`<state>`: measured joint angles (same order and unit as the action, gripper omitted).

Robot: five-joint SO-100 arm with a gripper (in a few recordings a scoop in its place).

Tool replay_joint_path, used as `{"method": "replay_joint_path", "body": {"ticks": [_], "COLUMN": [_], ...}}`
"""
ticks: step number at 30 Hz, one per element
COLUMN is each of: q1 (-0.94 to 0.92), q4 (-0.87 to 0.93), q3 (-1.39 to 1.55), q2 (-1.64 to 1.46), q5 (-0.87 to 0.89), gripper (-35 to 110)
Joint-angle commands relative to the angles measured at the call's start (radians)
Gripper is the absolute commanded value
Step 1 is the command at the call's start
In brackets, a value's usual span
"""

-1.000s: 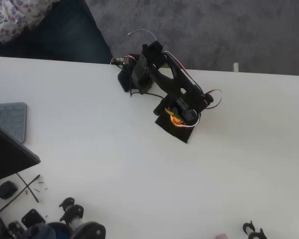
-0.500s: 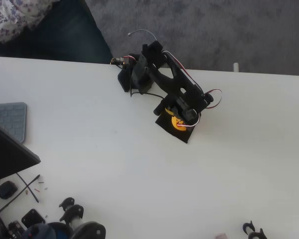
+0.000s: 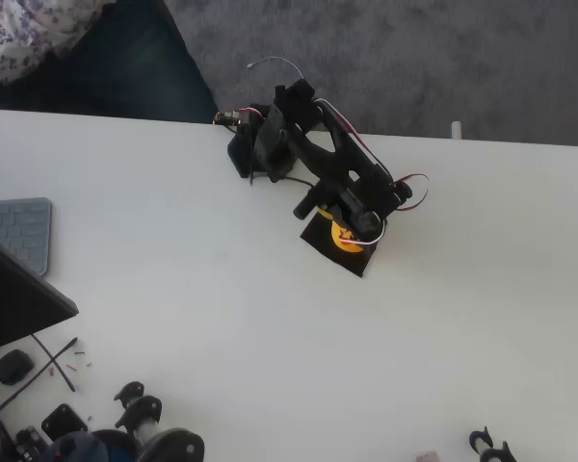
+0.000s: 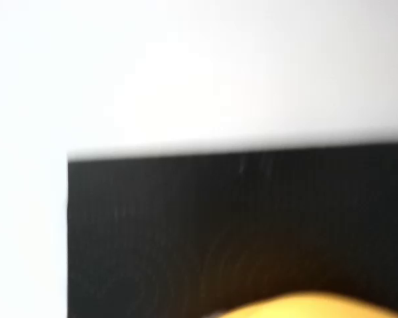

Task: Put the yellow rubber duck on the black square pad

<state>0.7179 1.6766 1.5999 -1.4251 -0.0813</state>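
Blurred black square pad (image 4: 186, 232) on white table (image 4: 186, 73), yellow rubber duck (image 4: 318, 306) at bottom edge

One duck (image 3: 347, 240), yellow, on one black pad (image 3: 320, 237). One black arm (image 3: 313, 154) over the pad. Left of the pad, near the table (image 3: 270, 337) edge: one grey keyboard (image 3: 19, 231), one dark slanted slab (image 3: 14, 298). Below the slab, a cluster of small dark parts, number unclear. One person (image 3: 39, 38) beyond the table.
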Motion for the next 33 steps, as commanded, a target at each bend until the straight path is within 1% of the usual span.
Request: {"method": "replay_joint_path", "body": {"ticks": [1,7,13,16,23,27,29,33], "q1": [0.015,0.014,-0.018,-0.140,-0.517,-0.701,-0.773,-0.822], "q4": [0.075,0.087,0.087,0.086,0.086,0.086,0.086,0.086], "q3": [-0.009,0.002,-0.008,-0.028,-0.253,-0.307,-0.299,-0.301], "q2": [-0.084,-0.293,-0.341,-0.342,-0.341,-0.341,-0.337,-0.339], "q5": [-0.018,-0.021,-0.020,-0.018,-0.018,-0.012,-0.012,-0.006], "gripper": [42,42,41,41,41,41,41,41]}}
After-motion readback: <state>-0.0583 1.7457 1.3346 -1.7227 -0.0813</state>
